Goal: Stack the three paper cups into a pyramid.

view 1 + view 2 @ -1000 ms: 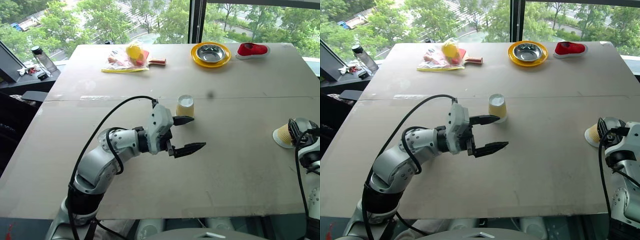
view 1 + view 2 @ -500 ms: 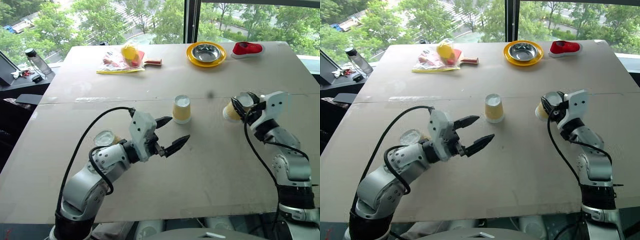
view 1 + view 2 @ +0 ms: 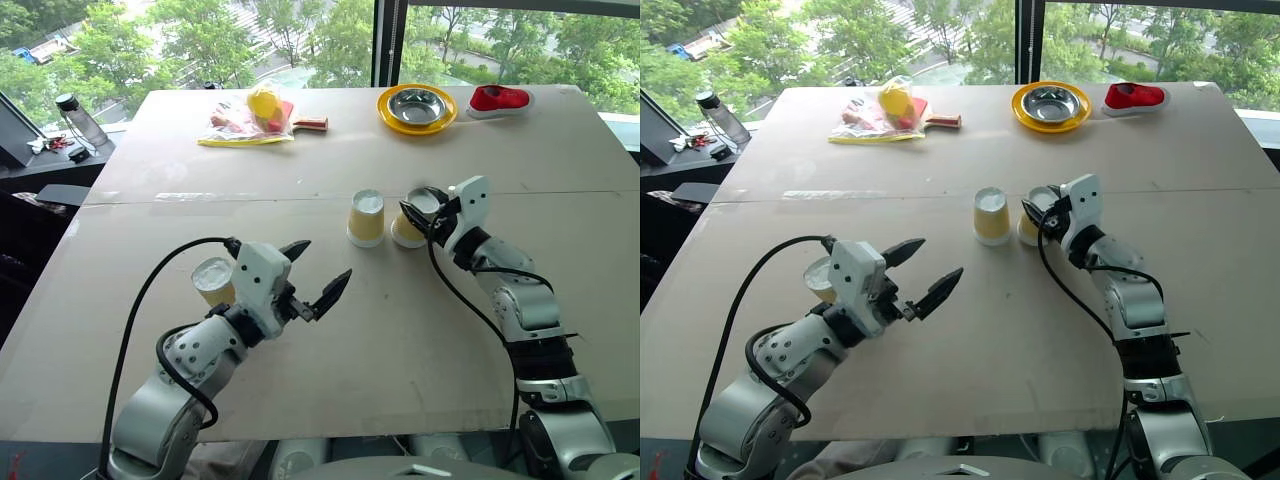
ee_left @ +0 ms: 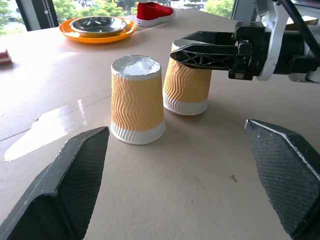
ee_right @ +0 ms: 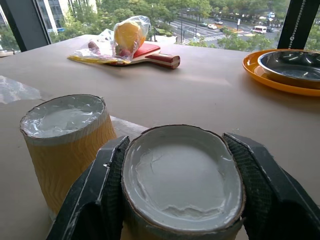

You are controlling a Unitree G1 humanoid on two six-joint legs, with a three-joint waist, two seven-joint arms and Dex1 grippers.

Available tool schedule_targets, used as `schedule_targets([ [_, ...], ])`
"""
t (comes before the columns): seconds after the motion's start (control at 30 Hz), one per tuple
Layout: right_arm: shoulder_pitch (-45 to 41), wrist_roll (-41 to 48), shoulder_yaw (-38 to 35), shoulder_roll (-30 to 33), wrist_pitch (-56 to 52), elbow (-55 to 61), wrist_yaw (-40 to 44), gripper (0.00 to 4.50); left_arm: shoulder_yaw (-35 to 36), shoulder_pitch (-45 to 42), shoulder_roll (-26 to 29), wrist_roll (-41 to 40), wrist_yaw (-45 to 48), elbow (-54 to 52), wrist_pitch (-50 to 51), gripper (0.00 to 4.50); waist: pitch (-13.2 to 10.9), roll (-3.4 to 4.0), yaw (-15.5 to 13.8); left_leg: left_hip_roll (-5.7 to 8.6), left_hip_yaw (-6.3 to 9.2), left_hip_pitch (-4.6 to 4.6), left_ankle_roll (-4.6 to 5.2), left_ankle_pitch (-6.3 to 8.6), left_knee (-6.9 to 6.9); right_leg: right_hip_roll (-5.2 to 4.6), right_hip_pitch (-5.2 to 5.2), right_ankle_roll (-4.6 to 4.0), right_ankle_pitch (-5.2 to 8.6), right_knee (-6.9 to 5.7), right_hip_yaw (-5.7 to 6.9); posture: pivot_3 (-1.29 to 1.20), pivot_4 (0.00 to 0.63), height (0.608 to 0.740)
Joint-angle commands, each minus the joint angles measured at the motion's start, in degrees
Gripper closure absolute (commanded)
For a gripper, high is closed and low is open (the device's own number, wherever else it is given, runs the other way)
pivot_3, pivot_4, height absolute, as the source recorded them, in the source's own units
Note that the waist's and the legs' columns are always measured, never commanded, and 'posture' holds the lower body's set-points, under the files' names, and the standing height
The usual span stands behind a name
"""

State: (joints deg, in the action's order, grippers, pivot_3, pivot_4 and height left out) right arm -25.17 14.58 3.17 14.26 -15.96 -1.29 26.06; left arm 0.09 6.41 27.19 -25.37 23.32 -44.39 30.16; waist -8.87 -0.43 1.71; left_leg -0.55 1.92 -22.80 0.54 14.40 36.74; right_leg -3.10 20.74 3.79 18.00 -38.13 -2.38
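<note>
Left wrist view: our right gripper [image 4: 202, 52] clamps one paper cup [image 4: 186, 90] just beside an upturned cup [image 4: 137, 100]. Our left gripper [image 3: 316, 272] gapes empty near the third cup [image 3: 213, 280].

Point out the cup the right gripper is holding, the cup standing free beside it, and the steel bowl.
held cup [image 4: 186, 85], left wrist view, ribbed side below the fingers.
free-standing cup [image 4: 137, 102], left wrist view, middle of ribbed side.
steel bowl [image 3: 419, 103], left eye view, inner bottom.
</note>
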Motion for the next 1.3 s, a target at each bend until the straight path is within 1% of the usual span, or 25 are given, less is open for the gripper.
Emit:
schedule_targets([
  [0.03,-0.62,-1.13,1.29,-0.41,1.28,2.46,0.72,2.35,1.28,-0.82,-0.06,0.49,-0.01,-0.96,-1.75,0.00,0.00,0.00,0.07,0.00,0.00,0.00,0.00,0.00,0.00,0.00,0.00,0.00,0.00,-0.01,0.00,0.00,0.150,0.740],
  [0.27,-0.80,-3.33,2.37,-1.37,2.56,1.88,0.43,2.35,0.54,-1.28,-0.01,0.76,0.56,-0.51,-1.98,0.00,0.00,0.00,0.41,0.00,-0.01,0.01,0.00,0.00,0.00,0.00,0.01,0.00,0.00,-0.01,-0.01,0.00,0.150,0.740],
  [0.77,-1.92,-4.24,2.80,-2.82,3.51,1.25,1.24,2.35,0.18,-1.59,-0.37,1.02,0.46,-0.33,-1.88,0.00,0.00,0.00,0.47,0.00,-0.01,0.01,0.00,0.00,0.00,0.00,0.01,0.00,0.00,-0.02,-0.01,0.00,0.150,0.740],
  [0.8,-2.01,-4.09,2.68,-2.87,3.42,1.16,1.47,1.85,0.20,-1.57,-0.43,1.07,0.38,-0.37,-1.87,0.00,0.00,0.00,0.46,0.00,-0.01,0.01,0.00,0.00,0.00,0.00,0.01,0.00,0.00,-0.02,-0.01,0.00,0.150,0.740],
  [0.83,-2.04,-3.90,2.54,-2.88,3.30,1.20,1.71,1.55,0.22,-1.46,-0.50,1.12,0.27,-0.48,-1.85,0.00,0.00,0.00,0.46,0.00,-0.01,0.01,0.00,0.00,0.00,0.00,0.01,0.00,0.00,-0.02,-0.01,0.00,0.150,0.740],
  [0.97,-2.28,-2.09,1.59,-3.08,2.84,1.71,3.21,0.05,0.59,-0.83,-0.96,1.26,-0.32,-0.98,-1.69,0.00,0.00,0.00,0.47,0.00,-0.01,0.01,0.01,0.01,0.00,-0.01,0.01,0.00,0.00,-0.02,-0.01,0.00,0.150,0.740],
  [1.17,-2.20,-2.00,1.25,-2.94,4.73,2.13,3.27,0.05,1.04,0.08,-1.46,1.34,-0.88,-1.27,-2.07,0.00,0.00,0.00,0.46,-0.01,0.00,0.01,0.02,0.01,0.00,-0.01,0.01,0.00,0.00,-0.02,-0.01,0.00,0.150,0.740],
  [1.3,-1.11,-0.56,-0.53,-2.15,6.03,4.35,3.64,0.05,1.08,0.36,-2.06,1.67,-1.39,-1.55,-2.48,0.00,0.00,0.00,0.44,-0.01,0.00,0.01,0.02,0.01,0.00,-0.01,0.01,0.00,0.00,-0.02,0.00,0.00,0.150,0.740],
])
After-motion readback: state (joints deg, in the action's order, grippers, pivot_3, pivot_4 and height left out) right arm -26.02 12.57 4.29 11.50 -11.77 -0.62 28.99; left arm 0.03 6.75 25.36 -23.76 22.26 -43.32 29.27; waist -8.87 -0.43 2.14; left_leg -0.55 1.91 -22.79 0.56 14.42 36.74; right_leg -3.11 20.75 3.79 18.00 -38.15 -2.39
